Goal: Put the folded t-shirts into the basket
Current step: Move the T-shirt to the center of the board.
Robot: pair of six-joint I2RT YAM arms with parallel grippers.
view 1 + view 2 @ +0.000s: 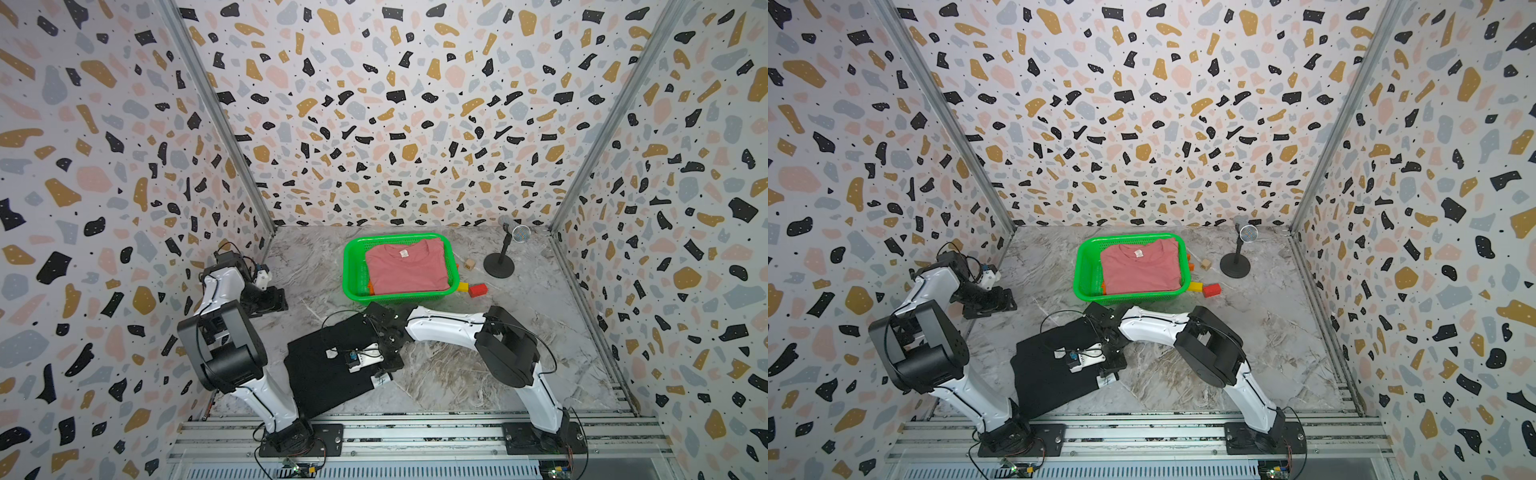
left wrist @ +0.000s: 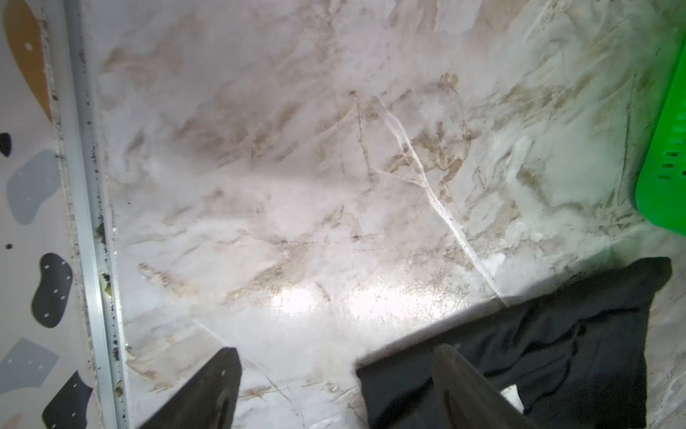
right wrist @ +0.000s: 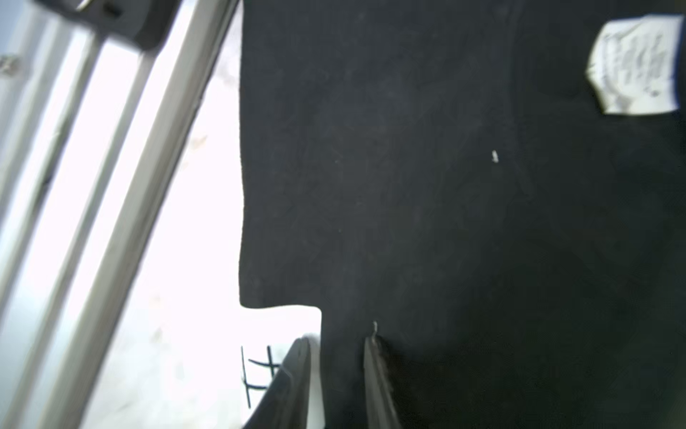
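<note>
The green basket [image 1: 353, 266] [image 1: 1086, 266] stands at the back middle of the table. A pink t-shirt [image 1: 405, 270] [image 1: 1140, 270] lies on top inside it, with an orange t-shirt [image 1: 370, 286] peeking out underneath. The black t-shirt [image 1: 320, 374] [image 1: 1046, 374] [image 3: 408, 167] lies flat near the front. My right gripper [image 1: 386, 368] [image 3: 336, 341] is part open at its right edge, beside a white tag, with black cloth between the fingers. My left gripper [image 1: 276, 301] [image 2: 337, 371] hangs open and empty over the table at the left, apart from the shirt's far corner [image 2: 557, 334].
A microphone on a round stand [image 1: 500, 257] is at the back right. A wooden cube [image 1: 469, 264], a yellow block [image 1: 463, 286] and a red block [image 1: 478, 289] lie right of the basket. Patterned walls enclose three sides; a metal rail [image 1: 415, 432] runs along the front.
</note>
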